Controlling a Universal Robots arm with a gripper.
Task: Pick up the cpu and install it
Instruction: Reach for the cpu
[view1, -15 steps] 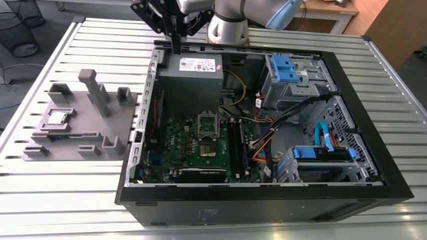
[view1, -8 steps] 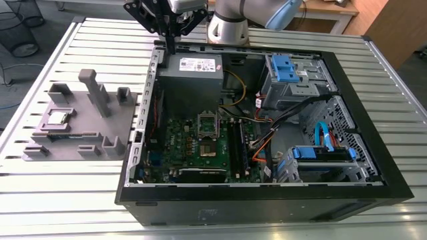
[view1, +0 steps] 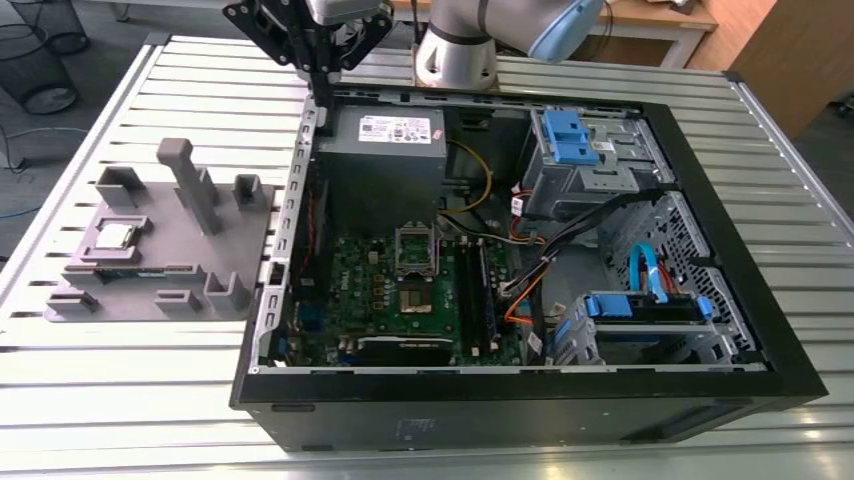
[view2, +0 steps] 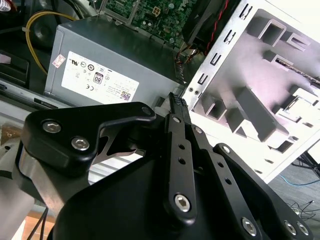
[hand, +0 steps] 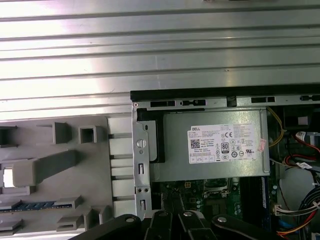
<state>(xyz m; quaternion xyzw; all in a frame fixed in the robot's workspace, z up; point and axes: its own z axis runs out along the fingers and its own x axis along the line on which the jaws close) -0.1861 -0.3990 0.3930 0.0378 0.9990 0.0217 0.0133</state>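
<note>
Fingers (view2: 178, 131) pressed tip to tip, nothing between them. The gripper (view1: 319, 97) hangs empty over the far corner of the case (view1: 534, 400), right above the power supply (view1: 382, 140). And the cpu (view1: 118, 236)? Way over on the exterior view's left, lying flat, metal side up, in its pocket on the grey fixture (view1: 174, 255). That's well apart from those fingers, with the case wall between them. Light little thing by the look of it: rigid, slick on top, and I'd guess delicate underneath, so no hard squeezing. Best hold looks to be across two opposite edges, kept level. The pocket walls sit close around it, so room for the tips looks tight. Socket (view1: 416, 262) on the board looks unfilled, as far as I can tell.
</note>
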